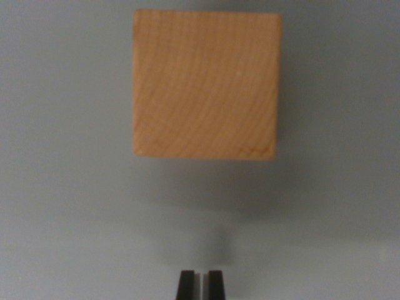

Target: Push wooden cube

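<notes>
Grey tabletop (56,187) fills the wrist view; the cube (206,84) sits at 12 o'clock, well apart from the hand (200,284), fingertips narrowly parted, holding nothing.

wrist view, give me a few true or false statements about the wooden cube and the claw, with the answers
1. The light brown wooden cube lies above the claw in the wrist view. True.
2. The claw's dark fingers are spread wide apart. False: they stand nearly together with only a thin slit between them.
3. The claw is touching the cube. False: a stretch of bare grey surface separates them.
4. The cube shows visible wood grain on its face. True.
5. A second cube sits at the wrist view's left. False: only one cube is in view.
</notes>
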